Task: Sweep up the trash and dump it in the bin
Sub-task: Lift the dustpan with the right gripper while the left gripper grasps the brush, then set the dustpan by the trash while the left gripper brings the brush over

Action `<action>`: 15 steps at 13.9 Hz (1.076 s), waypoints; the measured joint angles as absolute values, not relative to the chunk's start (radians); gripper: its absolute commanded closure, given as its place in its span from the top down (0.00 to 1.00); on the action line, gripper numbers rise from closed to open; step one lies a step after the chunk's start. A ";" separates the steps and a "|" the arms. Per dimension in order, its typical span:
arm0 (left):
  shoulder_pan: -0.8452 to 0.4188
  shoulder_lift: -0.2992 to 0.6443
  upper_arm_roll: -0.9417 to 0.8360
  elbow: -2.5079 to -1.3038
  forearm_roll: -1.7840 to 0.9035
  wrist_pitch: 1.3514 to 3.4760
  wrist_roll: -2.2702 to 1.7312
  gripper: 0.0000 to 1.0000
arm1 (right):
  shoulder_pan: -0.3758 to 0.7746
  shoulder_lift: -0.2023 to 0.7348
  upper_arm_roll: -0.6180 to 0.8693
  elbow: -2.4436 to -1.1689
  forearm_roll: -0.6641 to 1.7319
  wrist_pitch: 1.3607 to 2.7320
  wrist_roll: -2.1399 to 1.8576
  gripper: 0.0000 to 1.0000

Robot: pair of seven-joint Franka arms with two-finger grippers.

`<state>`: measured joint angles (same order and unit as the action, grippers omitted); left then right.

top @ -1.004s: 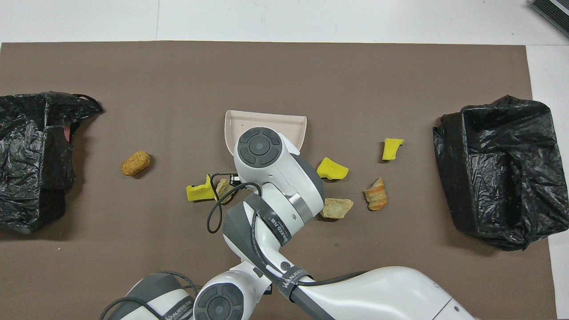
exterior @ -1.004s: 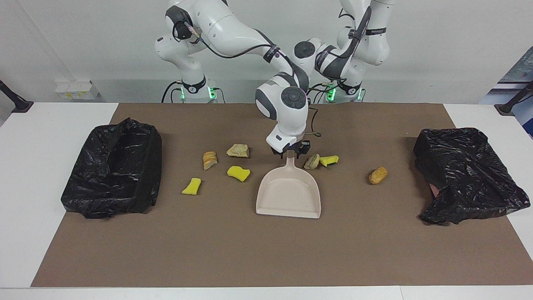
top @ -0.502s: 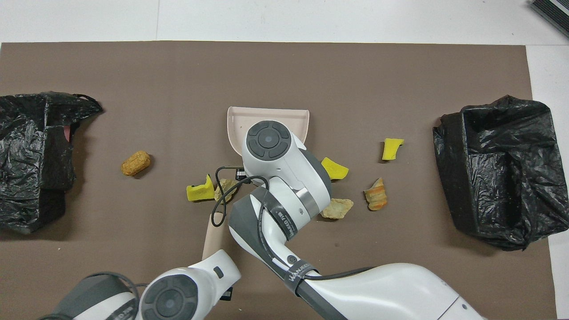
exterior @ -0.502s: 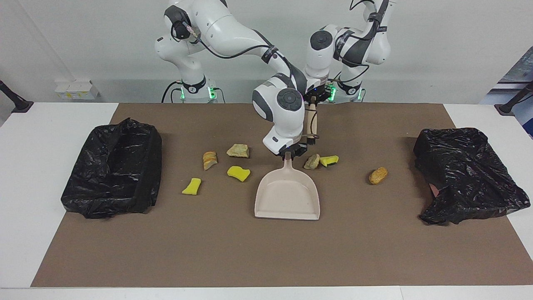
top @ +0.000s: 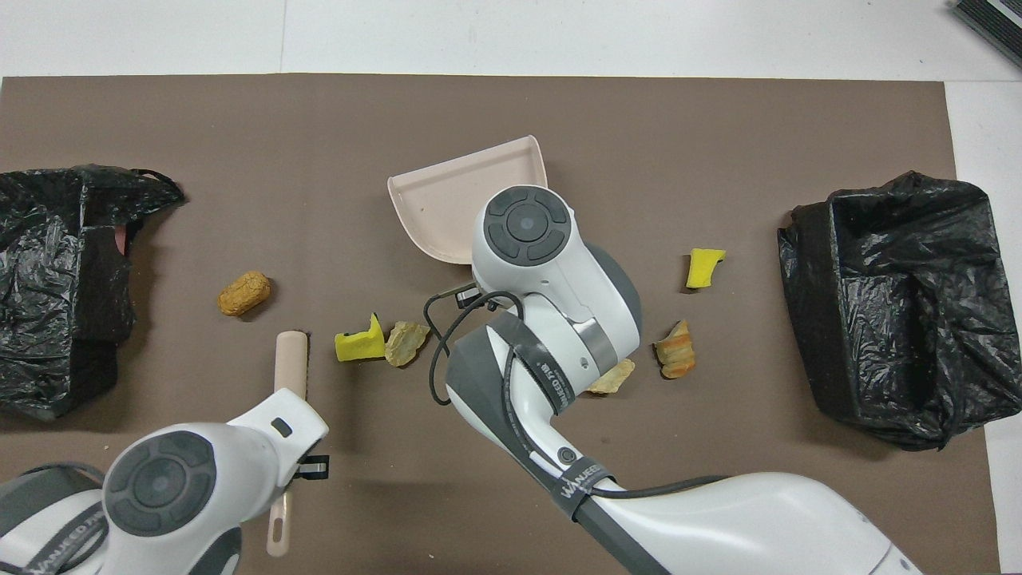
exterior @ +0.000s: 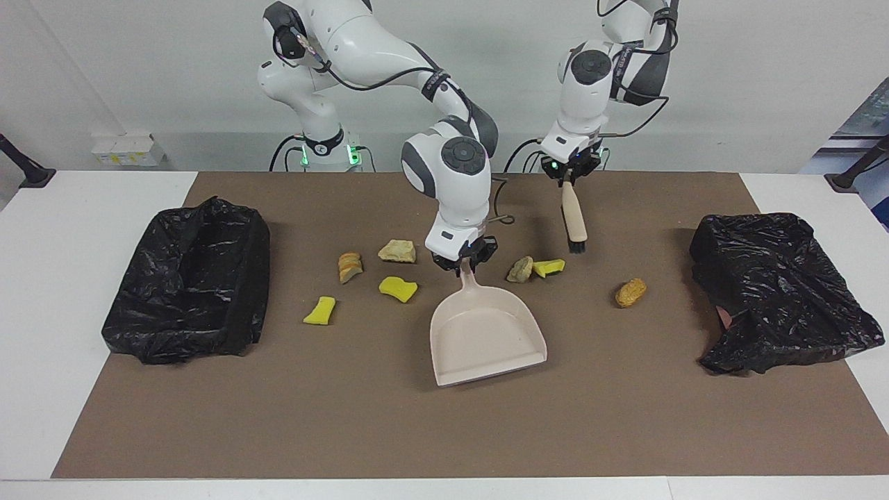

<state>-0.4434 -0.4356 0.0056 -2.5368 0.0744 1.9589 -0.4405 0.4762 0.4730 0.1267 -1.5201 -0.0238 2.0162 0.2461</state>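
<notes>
A white table (exterior: 42, 278) against a pale grey wall carries a brown paper mat (exterior: 389, 423) with a black-bagged bin (exterior: 191, 278) at each end. Small yellow and tan scraps (exterior: 398, 288) lie scattered mid-mat. The right gripper (exterior: 462, 267) pinches the beige plastic dustpan (exterior: 486, 333) by its handle; the left gripper (exterior: 569, 177) is clamped on a wooden-handled brush (exterior: 575, 222) hanging above the mat.

The right arm bends down from the 11 o'clock corner of the facing view to the middle of the desk, and the right gripper (exterior: 463, 263) points straight down with its jaws squeezed tight on a handle. The left arm hangs from 1 o'clock, and the left gripper (exterior: 571, 175) also points down, jaws shut on a handle.
</notes>
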 measured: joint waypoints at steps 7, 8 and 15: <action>-0.117 -0.291 0.010 -2.451 0.077 2.094 -0.066 0.00 | 0.389 0.450 0.126 -1.533 -0.025 1.979 -0.450 0.00; -0.085 -0.260 0.010 -2.437 0.077 2.111 -0.027 0.00 | 0.384 0.450 0.126 -1.535 -0.026 1.974 -0.527 0.00; 0.070 -0.105 0.006 -2.400 0.078 2.216 0.173 0.00 | 0.387 0.421 0.127 -1.590 -0.174 1.904 -1.001 0.00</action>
<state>0.0703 -0.1054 0.0058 -2.4002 0.0776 2.2156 0.1734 0.3870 0.4214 0.1273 -1.5899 -0.1745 1.9038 -1.0008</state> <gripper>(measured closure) 0.749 0.687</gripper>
